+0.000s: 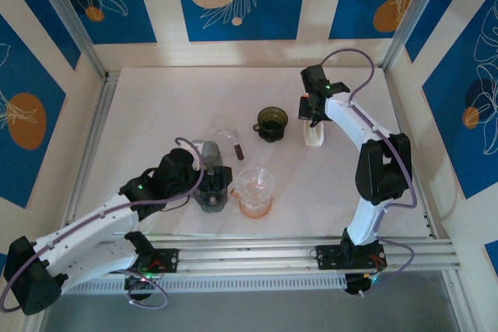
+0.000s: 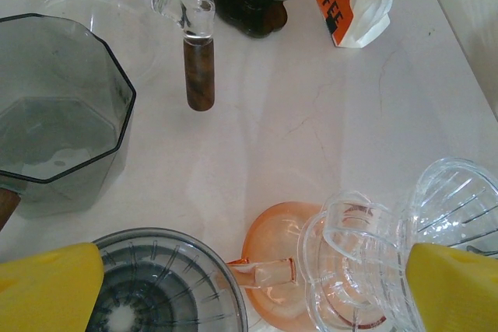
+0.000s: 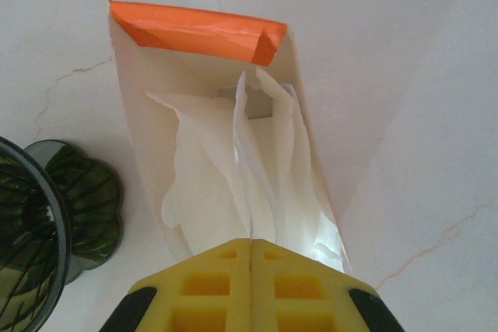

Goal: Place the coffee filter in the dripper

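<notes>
My right gripper (image 3: 250, 242) is shut on the edge of a thin white coffee filter (image 3: 247, 153) that stands out of the open filter bag (image 3: 148, 122), a white bag with an orange flap (image 3: 198, 30). From above, the right gripper (image 1: 313, 110) is over this bag (image 1: 313, 136) at the back right. A dark green dripper (image 1: 272, 123) stands just left of the bag. My left gripper (image 2: 249, 293) is open above a grey dripper (image 2: 167, 281) and a clear dripper (image 2: 389, 254) that sits on an orange base (image 2: 292, 231).
A grey octagonal cup (image 2: 54, 114) stands left of the left gripper. A glass server with a wooden handle (image 2: 199, 68) lies behind it, and it also shows mid-table in the top view (image 1: 228, 134). An aluminium rail (image 1: 296, 242) runs along the near edge.
</notes>
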`<action>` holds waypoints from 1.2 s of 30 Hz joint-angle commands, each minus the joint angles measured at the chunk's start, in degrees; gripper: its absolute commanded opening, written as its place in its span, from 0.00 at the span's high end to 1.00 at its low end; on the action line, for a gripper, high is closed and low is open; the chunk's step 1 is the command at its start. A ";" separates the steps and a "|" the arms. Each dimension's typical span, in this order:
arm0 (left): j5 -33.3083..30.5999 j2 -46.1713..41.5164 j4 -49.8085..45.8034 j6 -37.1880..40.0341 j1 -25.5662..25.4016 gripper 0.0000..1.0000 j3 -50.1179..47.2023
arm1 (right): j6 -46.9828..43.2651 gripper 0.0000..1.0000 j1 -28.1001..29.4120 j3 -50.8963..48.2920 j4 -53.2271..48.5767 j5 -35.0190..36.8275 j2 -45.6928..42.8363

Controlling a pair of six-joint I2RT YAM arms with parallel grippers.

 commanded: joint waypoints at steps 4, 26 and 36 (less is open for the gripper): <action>0.90 0.48 1.06 0.21 0.49 0.00 1.33 | -0.32 1.00 0.52 -0.13 -1.27 1.04 -4.19; 1.45 -0.13 -0.80 3.59 0.48 0.00 4.18 | 3.92 1.00 4.76 -7.87 -4.69 -0.97 -23.66; 1.07 -2.29 -6.60 5.46 0.45 0.00 5.80 | 7.64 1.00 14.53 -9.24 -11.36 -7.36 -37.47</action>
